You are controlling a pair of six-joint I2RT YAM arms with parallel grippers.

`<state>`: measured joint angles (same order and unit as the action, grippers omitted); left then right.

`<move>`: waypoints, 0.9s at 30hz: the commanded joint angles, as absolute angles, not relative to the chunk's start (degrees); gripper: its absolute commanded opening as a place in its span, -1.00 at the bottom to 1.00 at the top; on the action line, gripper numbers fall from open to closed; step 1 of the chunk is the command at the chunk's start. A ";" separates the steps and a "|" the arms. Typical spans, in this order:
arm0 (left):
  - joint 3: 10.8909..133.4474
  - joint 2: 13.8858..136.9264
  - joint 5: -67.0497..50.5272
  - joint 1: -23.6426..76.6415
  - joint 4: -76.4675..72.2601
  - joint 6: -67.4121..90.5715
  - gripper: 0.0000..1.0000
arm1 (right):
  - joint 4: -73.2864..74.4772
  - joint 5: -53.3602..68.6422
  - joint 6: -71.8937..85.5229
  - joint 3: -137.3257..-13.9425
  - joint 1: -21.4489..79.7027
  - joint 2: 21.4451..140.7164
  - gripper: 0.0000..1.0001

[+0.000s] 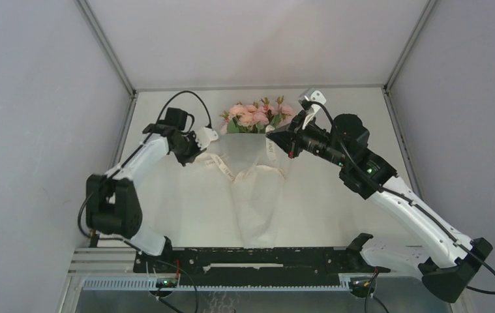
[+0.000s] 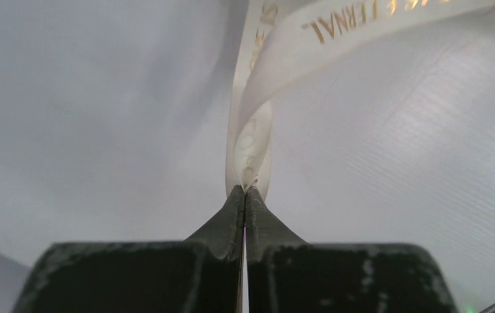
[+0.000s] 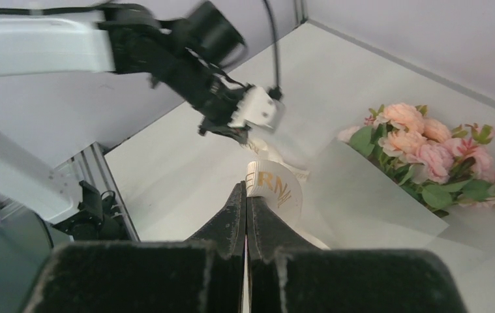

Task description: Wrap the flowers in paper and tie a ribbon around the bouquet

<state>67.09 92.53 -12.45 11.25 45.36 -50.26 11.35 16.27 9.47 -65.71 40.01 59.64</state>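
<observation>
**Q:** What is shown, and why is the ribbon drawn out to both sides

**A:** A white table (image 1: 186, 215) is seen from above, with two robot arms reaching over it. The bouquet (image 1: 254, 153) is laid at the middle. The flowers (image 1: 257, 116), pale pink roses with green leaves, are at the far end. The paper (image 1: 257, 208) is wrapped round the stems and flares toward the flowers. The ribbon (image 2: 251, 140) is pinched on both sides. The left gripper (image 2: 245, 190) is clamped tight on a cream strand, and the right gripper (image 3: 245, 188) is closed on another stretch printed with gold letters. The strands are probably held apart so that the band can be drawn snug round the narrow middle and a knot formed

**Q:** Where is the bouquet placed relative to the grippers

**A:** It is set between them. The left gripper is held near the cone's left side. The right gripper is held high above the bouquet, well clear of the flowers. Whether the ribbon is already crossed round the paper cannot be told
</observation>
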 commanded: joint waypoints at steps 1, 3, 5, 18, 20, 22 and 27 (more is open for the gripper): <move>66.24 81.71 -17.39 12.99 45.32 -46.05 -1.00 | 9.76 14.87 10.42 -65.84 39.44 58.69 -1.00; 65.33 79.74 -16.92 14.25 45.29 -45.68 -1.00 | 9.23 15.23 10.44 -65.84 39.44 59.25 -1.00; 65.40 79.33 -16.95 14.73 45.39 -44.97 -1.00 | 9.04 15.44 10.41 -65.85 39.40 59.77 -1.00; 67.09 79.57 -16.38 16.99 45.80 -42.69 -1.00 | 10.79 12.42 7.95 -70.51 41.68 65.71 -1.00; 67.31 79.29 -16.35 17.14 45.81 -42.21 -1.00 | 11.07 11.27 7.02 -72.58 42.72 67.79 -1.00; 67.41 78.96 -16.17 17.17 45.67 -41.60 -1.00 | 10.67 10.96 6.92 -73.54 43.05 69.21 -1.00; 69.52 78.84 -12.72 18.36 42.38 -35.38 -1.00 | 10.94 4.32 5.89 -81.69 45.61 78.08 -1.00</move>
